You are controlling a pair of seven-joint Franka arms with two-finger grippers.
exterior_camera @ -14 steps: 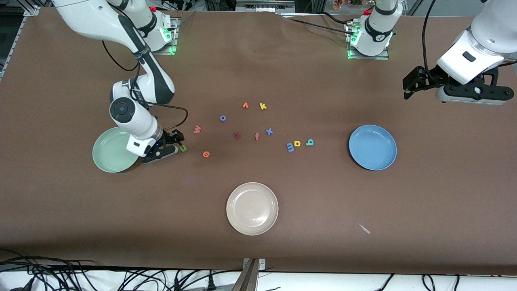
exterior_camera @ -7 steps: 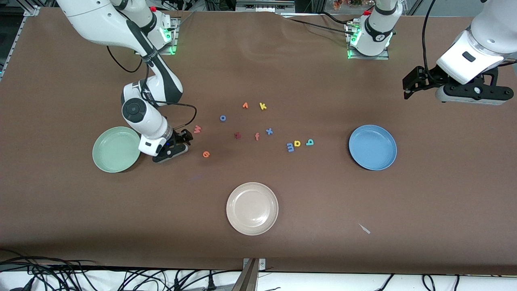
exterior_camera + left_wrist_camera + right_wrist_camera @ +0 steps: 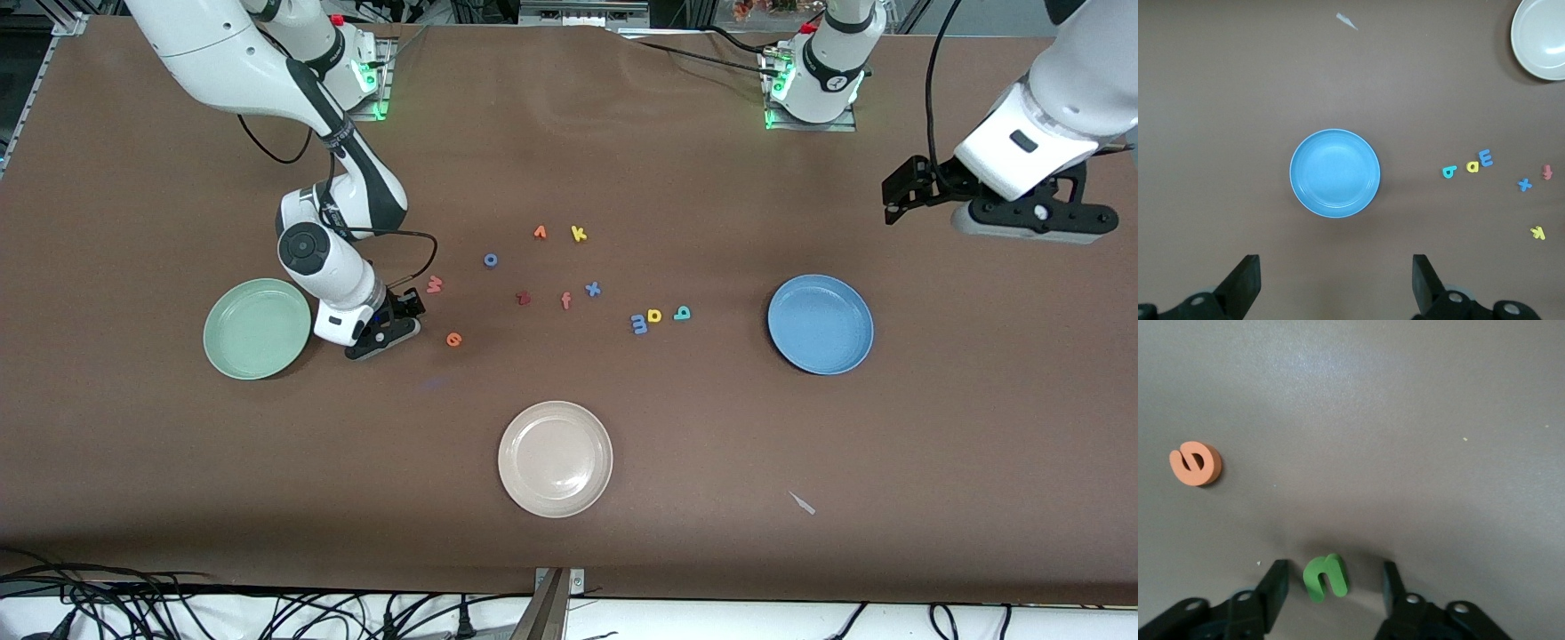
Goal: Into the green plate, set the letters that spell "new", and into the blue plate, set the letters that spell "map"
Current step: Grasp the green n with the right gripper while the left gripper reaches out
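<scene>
Right gripper [image 3: 1331,587] down at the table beside green plate [image 3: 256,328], fingers part-closed astride n [image 3: 1325,577] — not yet pinching. Left gripper [image 3: 1331,283] spread, waiting over blue plate [image 3: 1335,173]. Next — pinch n, carry to green plate.

Brown table [image 3: 569,160], tangled black cables [image 3: 178,613] along its near edge.

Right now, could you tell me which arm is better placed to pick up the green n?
The right. Its hand is down at the table with its fingers either side of the green n, beside the green plate. The left hand waits over bare table, above the blue plate.
</scene>
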